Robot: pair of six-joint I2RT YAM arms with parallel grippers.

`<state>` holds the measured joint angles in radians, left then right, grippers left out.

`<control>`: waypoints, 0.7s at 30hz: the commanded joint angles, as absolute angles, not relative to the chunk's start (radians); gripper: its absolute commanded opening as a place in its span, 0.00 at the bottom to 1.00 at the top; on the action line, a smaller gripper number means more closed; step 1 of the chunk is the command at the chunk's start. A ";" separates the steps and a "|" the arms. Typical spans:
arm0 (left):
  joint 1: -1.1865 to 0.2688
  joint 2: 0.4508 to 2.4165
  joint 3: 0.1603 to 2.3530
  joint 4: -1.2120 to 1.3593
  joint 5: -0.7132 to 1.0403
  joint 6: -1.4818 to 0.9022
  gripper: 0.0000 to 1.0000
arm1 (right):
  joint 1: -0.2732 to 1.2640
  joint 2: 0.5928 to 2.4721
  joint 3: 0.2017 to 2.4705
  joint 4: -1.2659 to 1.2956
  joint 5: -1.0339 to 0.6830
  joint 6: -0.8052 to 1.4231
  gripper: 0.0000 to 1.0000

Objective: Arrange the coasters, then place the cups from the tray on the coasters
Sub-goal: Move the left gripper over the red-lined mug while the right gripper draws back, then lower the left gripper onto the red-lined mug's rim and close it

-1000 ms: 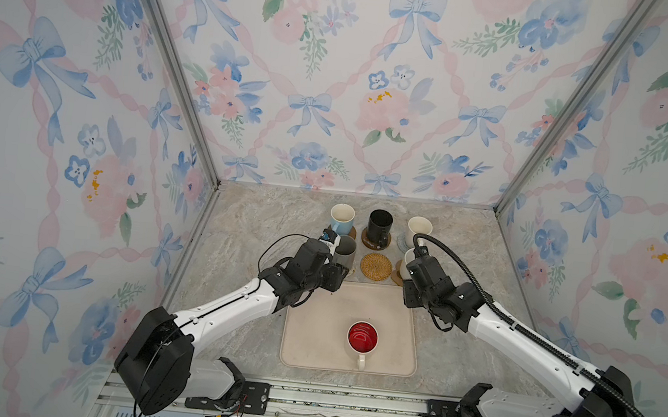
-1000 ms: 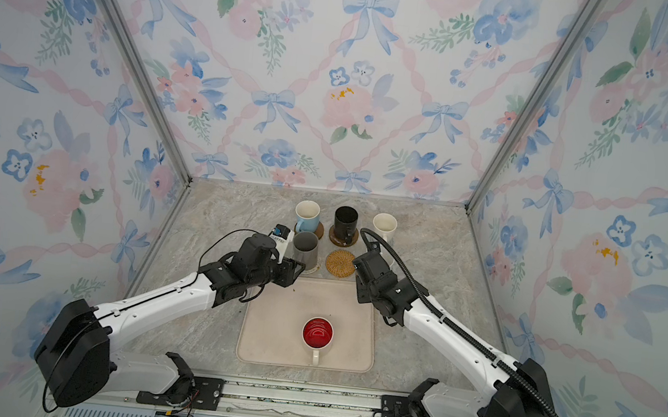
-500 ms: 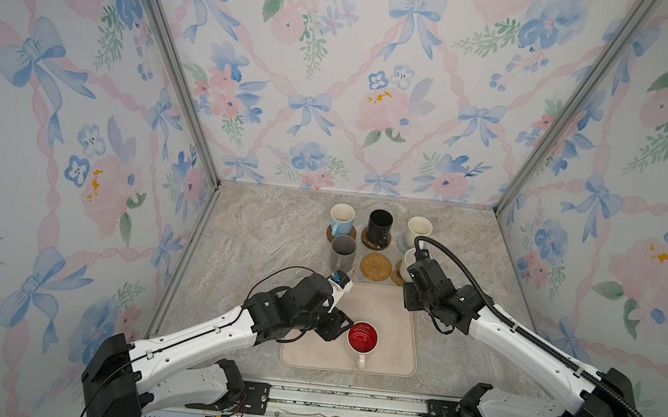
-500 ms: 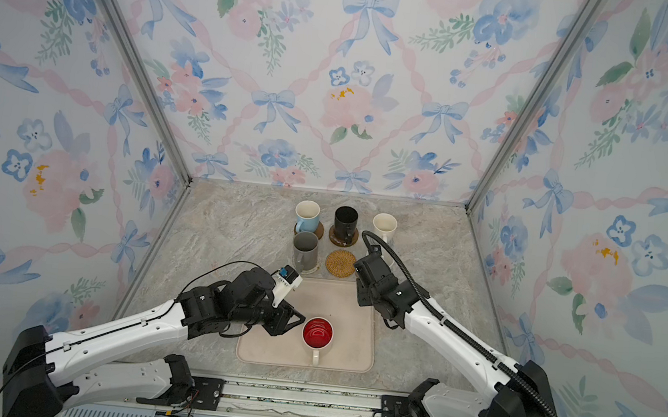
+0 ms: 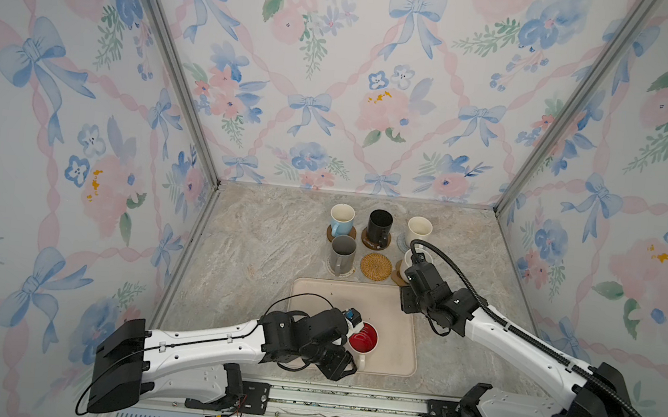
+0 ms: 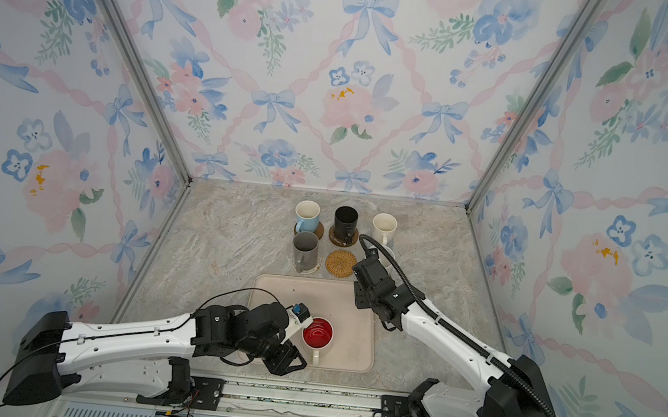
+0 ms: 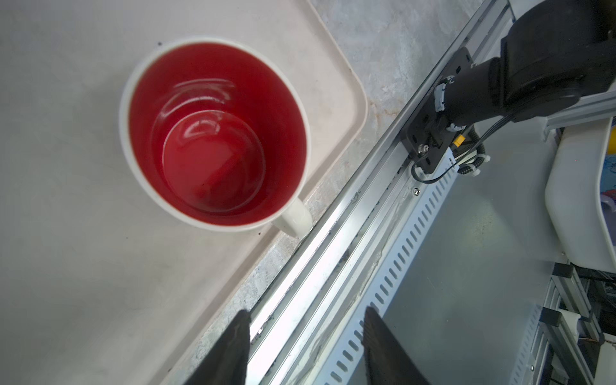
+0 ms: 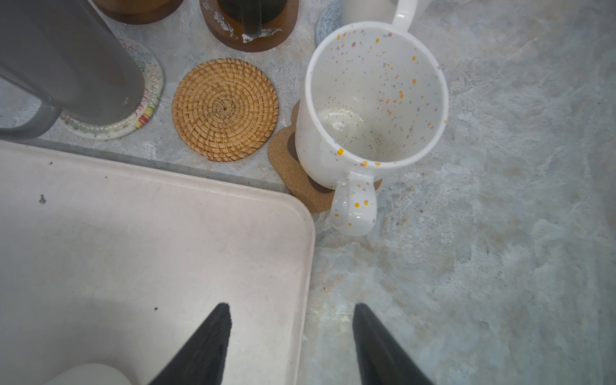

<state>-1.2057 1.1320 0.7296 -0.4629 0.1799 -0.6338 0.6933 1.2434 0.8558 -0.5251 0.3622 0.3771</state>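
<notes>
The white mug with the red inside (image 5: 363, 339) stands upright on the tray (image 5: 396, 307). The left gripper (image 7: 306, 311) hovers just beside it, fingers apart and empty. The right gripper (image 8: 291, 305), also spread and empty, hangs over the tray's far corner near the speckled mug (image 8: 373, 100), which sits on the paw coaster (image 8: 286, 166). The rattan coaster (image 8: 225, 109) lies bare.

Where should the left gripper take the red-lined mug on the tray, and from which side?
Probably the handle, approached from the robot's side. The mug stands upright on the tray with its handle sticking out toward the front rail, and the open left gripper sits on that side.
</notes>
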 commanded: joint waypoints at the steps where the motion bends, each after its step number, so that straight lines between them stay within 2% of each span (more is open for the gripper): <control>1: -1.232 1.163 0.779 -0.470 0.156 -0.683 0.52 | 0.680 1.254 0.828 -0.486 0.338 0.363 0.62; 14: -1.249 1.421 0.896 -0.468 0.168 -0.731 0.51 | 0.630 1.176 0.729 -0.413 0.304 0.370 0.62; 21: -1.249 1.497 0.939 -0.467 0.142 -0.784 0.54 | 0.607 1.135 0.666 -0.399 0.303 0.392 0.62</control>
<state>-1.2434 1.4769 0.9154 -0.4595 0.1612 -0.7471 0.6212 1.1561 0.6937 -0.4133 0.3061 0.3775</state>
